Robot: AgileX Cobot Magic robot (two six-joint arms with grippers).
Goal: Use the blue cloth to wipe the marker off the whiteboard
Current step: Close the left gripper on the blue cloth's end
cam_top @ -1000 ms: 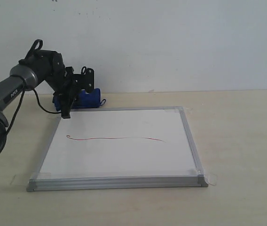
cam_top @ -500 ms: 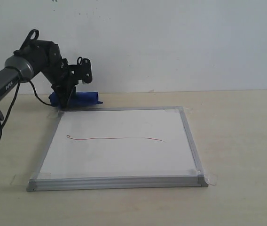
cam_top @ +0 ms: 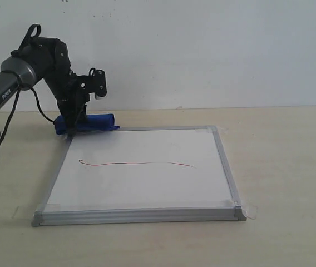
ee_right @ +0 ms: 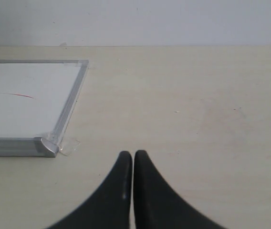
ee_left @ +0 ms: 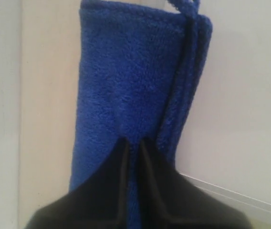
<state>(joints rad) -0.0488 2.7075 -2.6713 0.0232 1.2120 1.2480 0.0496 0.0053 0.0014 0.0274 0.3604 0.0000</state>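
The whiteboard (cam_top: 147, 189) lies flat on the table, with the dark red marker line (cam_top: 141, 163) running across its middle. The blue cloth (cam_top: 91, 122) lies as a rolled bundle at the board's far left corner. My left gripper (cam_top: 70, 127) points down at the cloth's left end. In the left wrist view its fingers (ee_left: 121, 157) are nearly together with blue cloth (ee_left: 126, 86) pinched between them. My right gripper (ee_right: 133, 153) is shut and empty over bare table, to the right of the whiteboard's (ee_right: 21, 119) near corner. The marker line's end (ee_right: 16, 95) shows there.
A pale wall stands behind the beige table (cam_top: 280, 167). Clear tape (cam_top: 251, 211) holds the board's corners down. The left arm's black cable (cam_top: 41, 114) hangs beside the cloth. A strip of the board's frame (ee_left: 240, 199) shows beside the cloth.
The left arm has swung back and left, and its gripper now points down at the cloth's left end. The cloth has shifted left and lies stretched along the board's far edge.
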